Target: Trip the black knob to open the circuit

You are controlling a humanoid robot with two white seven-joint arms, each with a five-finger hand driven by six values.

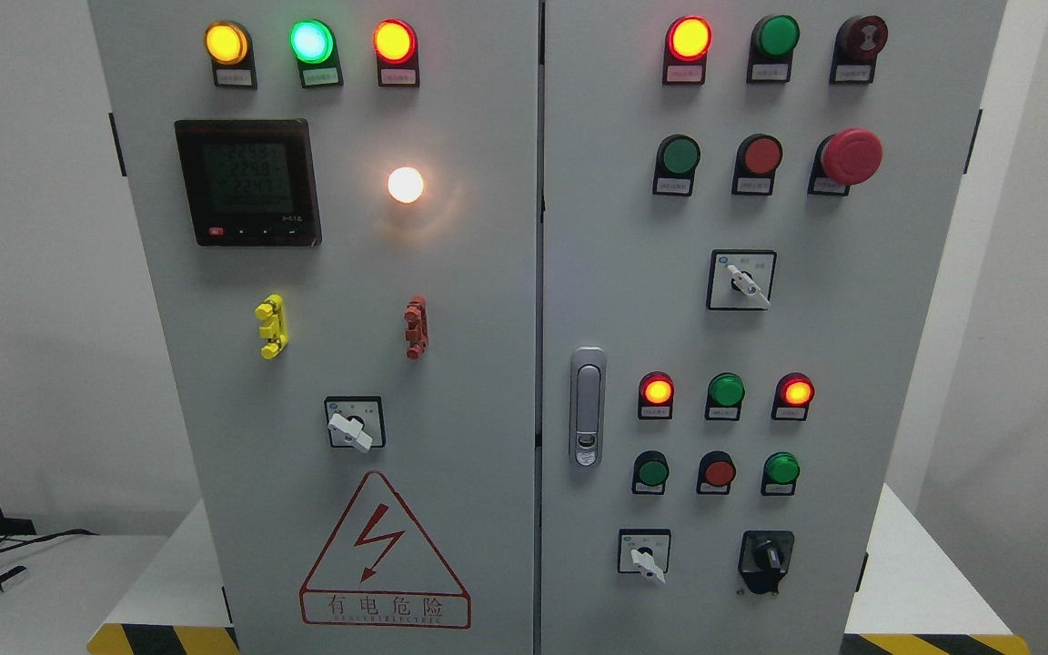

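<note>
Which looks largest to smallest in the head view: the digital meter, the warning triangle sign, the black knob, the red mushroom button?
1. warning triangle sign
2. digital meter
3. red mushroom button and black knob: look similar, so unranked.

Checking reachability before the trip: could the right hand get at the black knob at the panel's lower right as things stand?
Probably yes: nothing covers the black knob on the right door, and its front is clear. Neither hand is in view, though, so reach itself is unconfirmed.

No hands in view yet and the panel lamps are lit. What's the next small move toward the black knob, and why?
Probably raise the right arm toward the black knob at the lower right of the right-hand door. Neither hand shows in the head view, and that knob sits nearest the right side, beside the white-handled selector, so the right arm has the shorter path.
</note>
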